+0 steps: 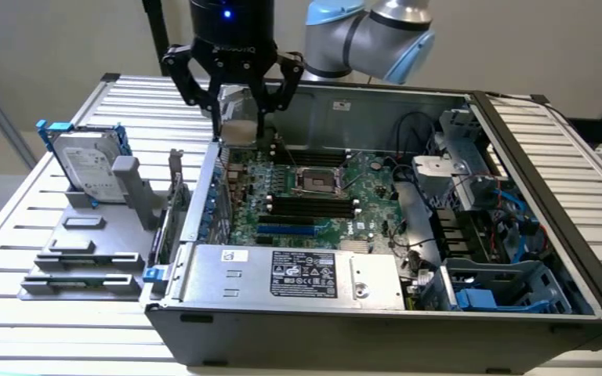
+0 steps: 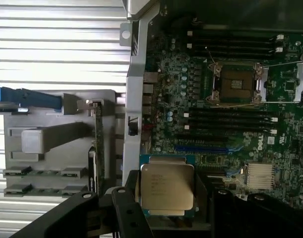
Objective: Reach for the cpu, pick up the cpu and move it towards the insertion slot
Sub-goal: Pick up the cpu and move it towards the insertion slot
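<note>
The cpu (image 2: 167,188), a small flat square chip with a silvery metal top, is held between the black fingers of the gripper (image 2: 166,198), which is clenched on its edges. In the exterior view the cpu (image 1: 241,130) shows its pale tan side and hangs in the air above the rear edge of the open computer case (image 1: 385,325), just over the case wall nearest the exterior view's left. The gripper (image 1: 241,117) points straight down from a black wrist with a small blue light, and the pale blue and grey robot arm (image 1: 379,31) bends away behind it. Inside the case lies a green motherboard (image 1: 312,196), and near its middle is the open insertion slot (image 1: 318,182), a square socket with a metal frame, well apart from the cpu. In the wrist view the insertion slot (image 2: 236,83) sits between rows of black memory slots (image 2: 230,119). A silver power supply (image 1: 295,274) with a label fills the near side of the case. On the slatted metal table (image 1: 60,329) towards the exterior view's left stands a grey holder (image 1: 97,235) carrying an upright silver hard drive (image 1: 87,168) with a blue bracket.
</note>
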Robot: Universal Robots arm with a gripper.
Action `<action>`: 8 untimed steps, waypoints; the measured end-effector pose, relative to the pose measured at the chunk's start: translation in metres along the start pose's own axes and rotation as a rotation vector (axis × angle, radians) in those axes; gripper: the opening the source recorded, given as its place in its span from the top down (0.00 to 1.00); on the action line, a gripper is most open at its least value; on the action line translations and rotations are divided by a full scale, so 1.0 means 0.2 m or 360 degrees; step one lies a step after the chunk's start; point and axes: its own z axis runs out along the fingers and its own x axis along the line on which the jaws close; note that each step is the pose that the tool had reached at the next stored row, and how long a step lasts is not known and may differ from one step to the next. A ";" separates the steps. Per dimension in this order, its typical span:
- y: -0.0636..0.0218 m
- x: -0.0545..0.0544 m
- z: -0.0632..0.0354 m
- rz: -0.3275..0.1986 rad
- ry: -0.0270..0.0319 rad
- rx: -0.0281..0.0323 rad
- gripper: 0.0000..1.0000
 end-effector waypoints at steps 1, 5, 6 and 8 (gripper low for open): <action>0.005 -0.01 0.000 0.0000 0.00000 -0.00003 0.46; 0.029 -0.07 -0.001 0.0000 -0.00001 -0.00012 0.46; 0.035 -0.08 -0.001 0.0000 0.00000 -0.00013 0.46; 0.047 -0.11 -0.002 0.0000 0.00000 -0.00014 0.46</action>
